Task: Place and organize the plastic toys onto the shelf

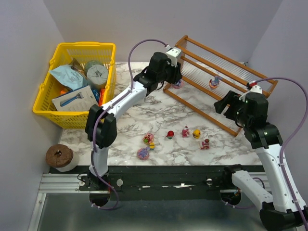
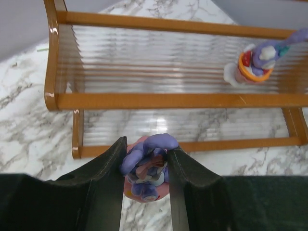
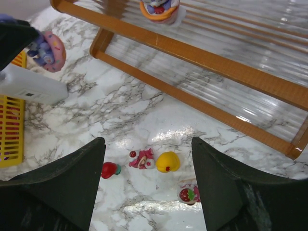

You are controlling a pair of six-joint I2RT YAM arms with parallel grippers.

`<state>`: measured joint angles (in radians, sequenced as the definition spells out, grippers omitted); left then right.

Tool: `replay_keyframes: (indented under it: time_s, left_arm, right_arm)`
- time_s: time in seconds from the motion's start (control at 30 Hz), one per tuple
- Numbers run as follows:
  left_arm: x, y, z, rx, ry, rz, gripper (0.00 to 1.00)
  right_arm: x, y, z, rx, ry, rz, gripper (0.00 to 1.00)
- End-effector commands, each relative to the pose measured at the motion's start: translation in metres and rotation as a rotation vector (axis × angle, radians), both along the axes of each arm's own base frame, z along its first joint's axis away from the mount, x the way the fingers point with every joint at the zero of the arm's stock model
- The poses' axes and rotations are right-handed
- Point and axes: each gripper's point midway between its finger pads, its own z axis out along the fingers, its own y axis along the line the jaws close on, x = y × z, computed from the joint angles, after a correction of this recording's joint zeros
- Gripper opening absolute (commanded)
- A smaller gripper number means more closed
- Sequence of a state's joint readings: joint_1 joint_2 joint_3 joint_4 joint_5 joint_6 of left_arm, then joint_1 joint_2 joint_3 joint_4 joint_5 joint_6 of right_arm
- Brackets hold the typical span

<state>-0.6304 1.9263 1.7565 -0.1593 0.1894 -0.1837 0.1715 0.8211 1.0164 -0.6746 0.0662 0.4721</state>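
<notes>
My left gripper (image 1: 176,81) is shut on a pink-purple bunny toy (image 2: 147,168), held just in front of the lower rail at the left end of the shelf (image 1: 230,72); the toy also shows in the right wrist view (image 3: 48,49). One purple-orange toy (image 1: 214,82) sits on the shelf's upper tier (image 2: 255,62). My right gripper (image 1: 230,107) is open and empty, high over the table right of centre. Below it lie a red toy (image 3: 109,170), a pink-red figure (image 3: 143,159), a yellow toy (image 3: 167,161) and a strawberry toy (image 3: 188,194). Two more toys (image 1: 148,139) (image 1: 143,153) lie front-centre.
A yellow mesh basket (image 1: 48,98) full of items stands at the back left. A brown roll (image 1: 59,157) lies at the front left corner. The shelf's right end nears the right wall.
</notes>
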Motion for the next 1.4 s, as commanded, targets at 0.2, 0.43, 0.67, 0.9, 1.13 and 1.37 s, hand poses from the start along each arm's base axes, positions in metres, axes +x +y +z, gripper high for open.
replay_keyframes:
  time_s: [0.2, 0.43, 0.67, 0.9, 1.13, 1.37]
  left_arm:
    - [0.055, -0.035, 0.022, -0.043, -0.149, -0.049, 0.05]
    - [0.074, -0.039, 0.018, -0.043, -0.199, -0.023, 0.05]
    - [0.086, -0.044, 0.011, -0.048, -0.228, -0.005, 0.05]
    - [0.099, -0.045, 0.002, -0.049, -0.253, 0.028, 0.16]
    - [0.102, -0.048, -0.009, -0.044, -0.235, 0.027, 0.25]
    - [0.105, -0.05, -0.016, -0.037, -0.232, 0.024, 0.31]
  right_arm:
    - [-0.019, -0.018, 0.042, -0.013, -0.128, -0.078, 0.8]
    - [-0.026, -0.021, 0.047, -0.022, -0.144, -0.083, 0.8]
    - [-0.031, -0.022, 0.046, -0.023, -0.136, -0.085, 0.8]
    - [-0.035, -0.022, 0.043, -0.015, -0.137, -0.084, 0.8]
    - [-0.036, -0.024, 0.037, -0.015, -0.129, -0.094, 0.8]
    - [-0.035, -0.022, 0.032, -0.01, -0.118, -0.091, 0.8]
